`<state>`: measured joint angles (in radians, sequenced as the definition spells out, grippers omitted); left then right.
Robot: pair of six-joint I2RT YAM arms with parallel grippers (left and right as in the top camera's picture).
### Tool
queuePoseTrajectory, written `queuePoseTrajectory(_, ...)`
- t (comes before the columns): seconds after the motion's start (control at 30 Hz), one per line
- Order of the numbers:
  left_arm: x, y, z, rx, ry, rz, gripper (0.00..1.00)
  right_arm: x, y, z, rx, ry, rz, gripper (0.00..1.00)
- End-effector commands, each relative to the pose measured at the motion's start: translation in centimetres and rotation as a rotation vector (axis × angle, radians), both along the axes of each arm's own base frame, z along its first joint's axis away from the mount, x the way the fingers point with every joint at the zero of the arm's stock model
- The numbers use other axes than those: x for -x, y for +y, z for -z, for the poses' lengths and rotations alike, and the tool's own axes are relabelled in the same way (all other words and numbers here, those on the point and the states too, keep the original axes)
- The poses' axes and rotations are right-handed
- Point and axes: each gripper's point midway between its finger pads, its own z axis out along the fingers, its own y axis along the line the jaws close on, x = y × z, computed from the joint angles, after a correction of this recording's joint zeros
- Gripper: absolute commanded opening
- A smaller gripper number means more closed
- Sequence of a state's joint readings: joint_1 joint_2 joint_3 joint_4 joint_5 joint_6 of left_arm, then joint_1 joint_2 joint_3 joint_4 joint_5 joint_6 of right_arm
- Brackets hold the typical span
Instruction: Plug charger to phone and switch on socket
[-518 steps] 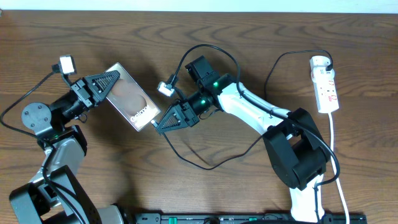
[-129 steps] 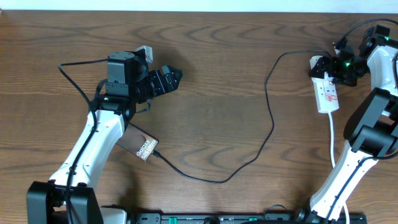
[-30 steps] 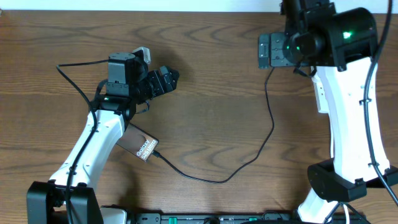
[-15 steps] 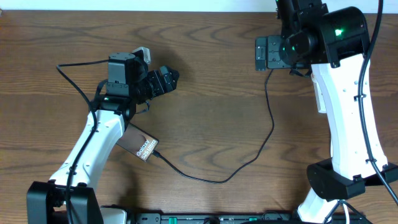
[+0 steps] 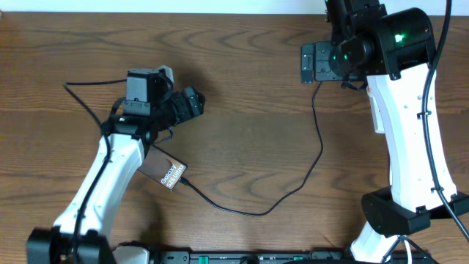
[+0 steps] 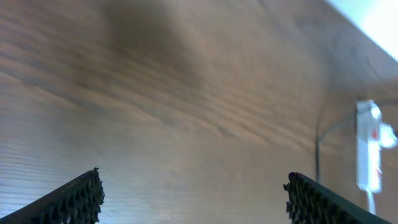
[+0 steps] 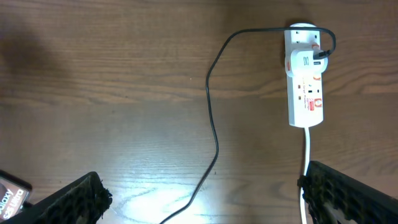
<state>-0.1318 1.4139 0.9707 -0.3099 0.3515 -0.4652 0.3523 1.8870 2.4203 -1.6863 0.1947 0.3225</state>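
The phone (image 5: 165,173) lies flat near the front left, partly under my left arm, white lettering at its right end; its corner also shows in the right wrist view (image 7: 11,193). The charger (image 5: 293,187), a thin black cable, runs from the phone's right end in a loop across the table up to the socket (image 7: 305,81). In the overhead view my right arm hides the socket. My left gripper (image 5: 195,103) hovers open above bare wood (image 6: 194,199). My right gripper (image 5: 314,62) hangs high and open over the cable (image 7: 202,186).
The socket's white cord (image 7: 306,155) runs down toward the front edge on the right. The socket (image 6: 368,146) also shows far right in the left wrist view. My right arm's white link (image 5: 410,132) stands over the table's right side.
My left gripper has shifted slightly left and toward the front. The right gripper drifted a little left a second ago and has held still since. Both stay open.
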Motion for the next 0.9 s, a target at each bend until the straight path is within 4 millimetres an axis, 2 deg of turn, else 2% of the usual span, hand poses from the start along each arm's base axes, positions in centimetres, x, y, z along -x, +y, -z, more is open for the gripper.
queuePoseTrajectory(0.0, 0.7, 2.8, -2.2, -0.172, -0.113, -0.117, 0.91, 0.0, 0.2, 0.2, -0.003, 0.005, 0.007, 0.99)
queuePoseTrajectory(0.13, 3.0, 5.0, -5.4, -0.330, -0.260, -0.252, 0.91, 0.0, 0.2, 0.2, -0.003, 0.005, 0.007, 0.99)
queuePoseTrajectory(0.23, 4.8, 6.2, -8.3, -0.380, -0.411, -0.334, 0.91, 0.0, 0.2, 0.2, -0.003, 0.005, 0.007, 0.99)
queuePoseTrajectory(0.37, 6.5, 5.5, -11.2, -0.439, -0.649, -0.212, 0.91, 0.0, 0.2, 0.2, -0.003, 0.005, 0.007, 0.99)
queuePoseTrajectory(0.47, 8.1, 3.3, -12.7, -0.533, -0.878, 0.011, 0.91, 0.0, 0.2, 0.2, -0.003, 0.005, 0.007, 0.99)
queuePoseTrajectory(0.53, 9.6, 1.4, -12.6, -0.605, -1.014, 0.189, 0.91, 0.0, 0.2, 0.2, -0.003, 0.005, 0.007, 0.99)
queuePoseTrajectory(0.63, 11.5, -0.1, -10.9, -0.660, -1.139, 0.376, 0.91, 0.0, 0.2, 0.2, -0.003, 0.005, 0.007, 0.99)
queuePoseTrajectory(0.8, 13.1, 0.4, -7.9, -0.634, -1.186, 0.422, 0.91, 0.0, 0.2, 0.2, -0.003, 0.005, 0.007, 0.99)
queuePoseTrajectory(0.87, 13.3, 1.3, -7.1, -0.610, -1.176, 0.379, 0.91, 0.0, 0.2, 0.2, -0.003, 0.005, 0.007, 0.99)
